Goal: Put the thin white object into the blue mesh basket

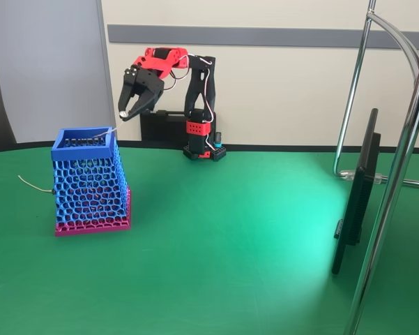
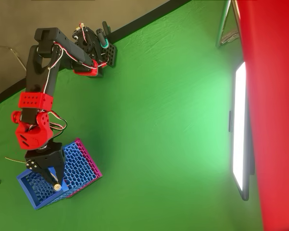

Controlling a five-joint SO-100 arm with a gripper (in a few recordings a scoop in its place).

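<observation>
The blue mesh basket (image 1: 90, 185) (image 2: 74, 168) with its pink base stands on the green table at the left. My red and black gripper (image 1: 136, 112) (image 2: 47, 177) hangs just above the basket's open top, jaws shut. A thin white object (image 1: 104, 131) rests slanted across the basket's rim at its right corner, with most of its length inside the opening. A small white knob (image 1: 124, 113) (image 2: 57, 186) shows at the tip of one finger; it touches the finger.
A curved thin wire (image 1: 31, 185) (image 2: 12, 160) lies on the table left of the basket. A black monitor (image 1: 359, 188) and chrome stand poles (image 1: 397, 174) rise at the right. The arm's base (image 1: 203, 150) sits at the table's back edge.
</observation>
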